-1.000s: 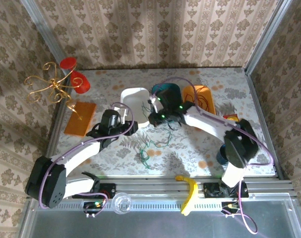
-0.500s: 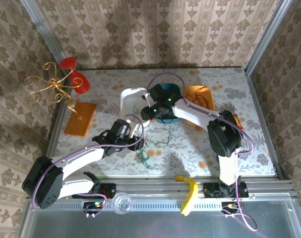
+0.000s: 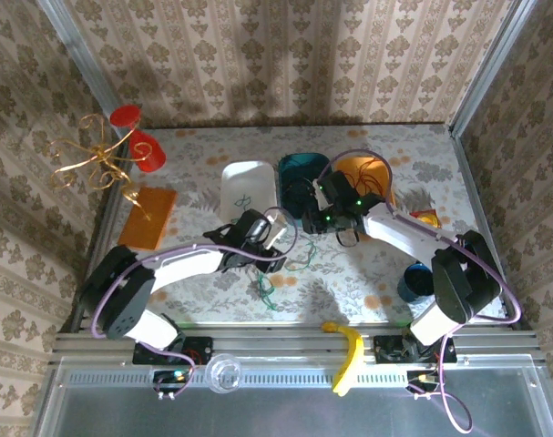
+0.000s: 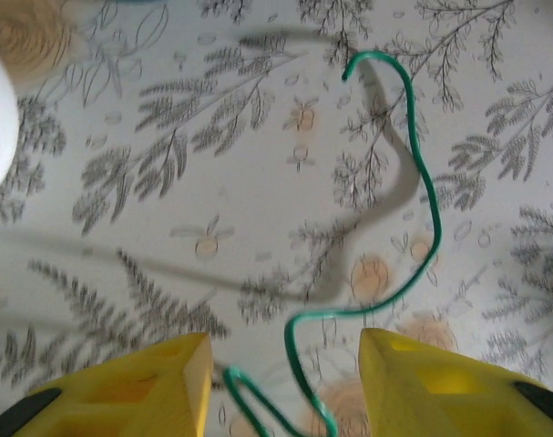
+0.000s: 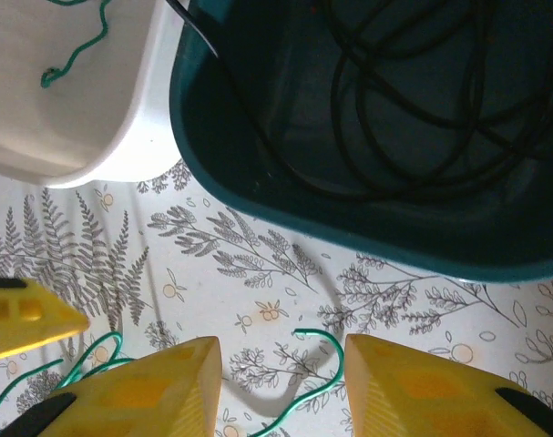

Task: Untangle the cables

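Note:
The green cable [image 3: 274, 289] lies in loose loops on the floral cloth between the two arms. In the left wrist view it [image 4: 428, 209] snakes down between the yellow fingers [image 4: 158, 387] of my open left gripper [image 4: 285, 373], which hovers just over it. My right gripper [image 5: 281, 382] is open too, and the cable's hooked free end [image 5: 318, 331] lies on the cloth below its jaws. The black cable [image 5: 356, 109] is coiled in the teal bin [image 5: 258, 182]. A short green piece [image 5: 76, 45] lies in the white tray [image 5: 121, 146]. A thin dark wire [image 3: 373, 187] sits in the orange bin [image 3: 353, 167].
A gold wire stand [image 3: 94, 159], a red vase and an orange board [image 3: 148, 217] occupy the left side. A blue cup [image 3: 411, 282] stands by the right arm. A banana [image 3: 344, 350] and a clear cup [image 3: 224, 371] rest on the front rail.
The left gripper has moved right, over the green cable. The right gripper swung left to the white tray, then back right and nearer, in front of the teal bin.

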{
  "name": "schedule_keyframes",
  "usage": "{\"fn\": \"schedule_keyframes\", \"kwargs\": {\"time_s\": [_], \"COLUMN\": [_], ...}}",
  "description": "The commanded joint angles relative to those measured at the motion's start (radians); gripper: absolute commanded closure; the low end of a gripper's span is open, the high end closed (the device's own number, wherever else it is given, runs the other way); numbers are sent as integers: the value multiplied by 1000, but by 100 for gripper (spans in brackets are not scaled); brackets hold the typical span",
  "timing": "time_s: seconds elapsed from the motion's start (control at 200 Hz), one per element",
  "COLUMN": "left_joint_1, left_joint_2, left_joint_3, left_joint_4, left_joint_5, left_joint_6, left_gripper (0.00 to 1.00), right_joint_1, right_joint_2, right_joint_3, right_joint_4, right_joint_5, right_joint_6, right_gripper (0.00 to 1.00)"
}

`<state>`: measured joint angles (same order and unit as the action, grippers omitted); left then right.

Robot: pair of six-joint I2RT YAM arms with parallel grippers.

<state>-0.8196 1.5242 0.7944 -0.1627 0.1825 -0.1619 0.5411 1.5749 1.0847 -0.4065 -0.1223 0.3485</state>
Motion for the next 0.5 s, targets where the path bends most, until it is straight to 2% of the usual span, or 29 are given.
{"fn": "schedule_keyframes", "kwargs": {"time_s": [0.0, 0.315, 0.495], "left_joint_1": [-9, -26, -26], "left_joint_2": [68, 64, 72], "left_joint_3": [65, 49, 59], "left_joint_4": [-106, -122, -120], "left_joint_5": [16, 0, 3], "left_joint_6": [88, 78, 84], "left_gripper": [57, 62, 95], "right_joint_1": [-6, -32, -35], "right_joint_2": [-46, -70, -77], "right_joint_3": [-11, -22, -22], "right_joint_4": [15, 30, 34], "right_joint_5": [31, 37, 55], "right_joint_6": [22, 27, 30], "right_gripper": [58, 58, 58]}}
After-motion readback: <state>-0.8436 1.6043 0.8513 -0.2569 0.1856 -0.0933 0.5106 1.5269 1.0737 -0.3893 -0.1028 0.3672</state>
